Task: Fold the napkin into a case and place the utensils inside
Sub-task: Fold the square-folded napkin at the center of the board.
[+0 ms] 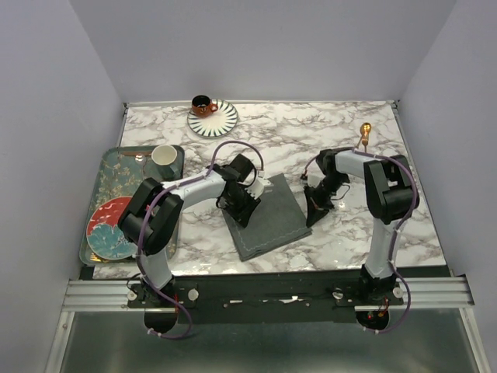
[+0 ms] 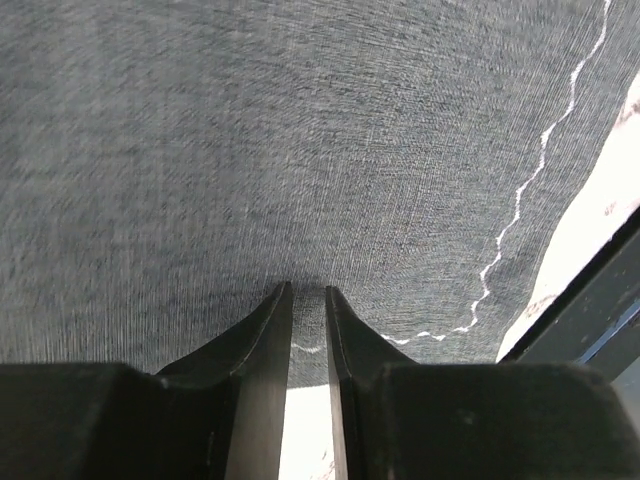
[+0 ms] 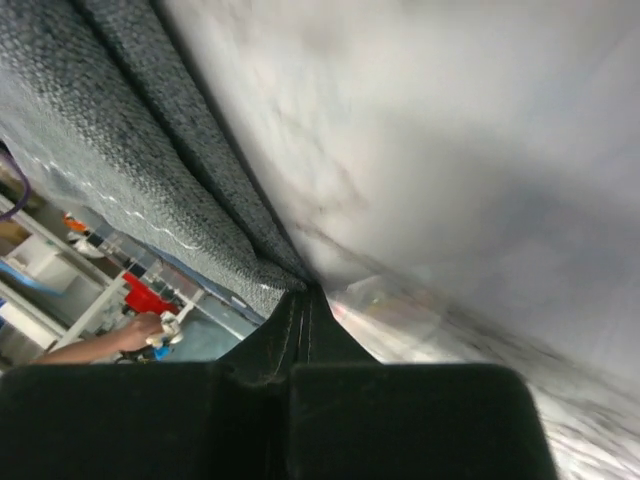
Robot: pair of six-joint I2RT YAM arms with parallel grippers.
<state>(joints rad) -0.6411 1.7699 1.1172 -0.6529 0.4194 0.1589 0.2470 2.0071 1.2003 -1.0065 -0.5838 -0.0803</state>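
Napkin point(image 1: 268, 221) lies flat on the table between the two grippers, not yet a case. It is a roughly square dark cloth set cornerwise, so it has no clear long axis. Its left edge touches the left gripper point(image 1: 245, 208) and its right corner runs into the right gripper point(image 1: 317, 211).

From the left gripper the cloth spreads straight ahead of the fingertips. The fingers stand narrow with a slim gap, and the pale hem crosses that gap right at the tips. I judge this hand not yet clamped.

From the right gripper the cloth runs ahead and to its left. The jaws are closed tight, the cloth's edge meets them at the very tips, and two layers show there. It looks pinched, though the grip itself is hidden. Both hands are at the cloth, neither one nearer.

The coming fold likely turns on carrying the right corner across towards the left hand while that side is pinned.

- **Napkin:** one.
- **Utensil:** one gold utensil point(image 1: 365, 134) is plainly in view, well beyond the right gripper, with its handle pointing back towards it.
- **Possible second utensil:** a thin glint on the tray point(image 1: 124, 175), off to the left gripper's left, may be it, but it is too small to tell.
- **Cups:** two.
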